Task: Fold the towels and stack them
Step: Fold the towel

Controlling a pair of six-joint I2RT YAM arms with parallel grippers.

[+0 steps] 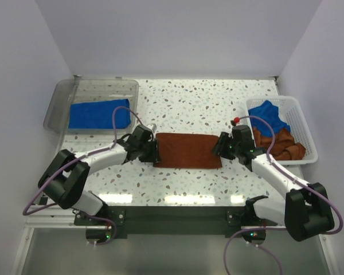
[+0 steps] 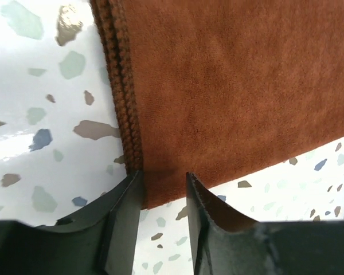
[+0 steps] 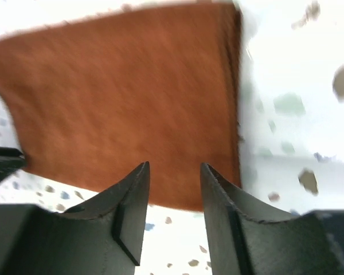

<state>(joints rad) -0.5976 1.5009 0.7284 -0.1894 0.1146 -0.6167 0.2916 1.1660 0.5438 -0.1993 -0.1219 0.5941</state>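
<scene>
A rust-brown towel (image 1: 186,150) lies flat on the speckled table as a long folded strip between my two arms. My left gripper (image 1: 154,150) is at its left end. In the left wrist view the left gripper (image 2: 164,173) stands open, its fingertips straddling the near corner of the brown towel (image 2: 235,86), with bare table showing between them. My right gripper (image 1: 219,146) is at the strip's right end. The right wrist view is blurred; there the right gripper (image 3: 175,164) is open just over the brown towel's (image 3: 120,97) near edge, with nothing between its fingers.
A clear plastic tray (image 1: 63,97) at the back left holds a folded blue towel (image 1: 98,114). A white mesh basket (image 1: 301,117) at the right holds a crumpled blue towel (image 1: 269,117) and brown towels (image 1: 284,146). White walls close in the table (image 1: 189,109) at the back and sides.
</scene>
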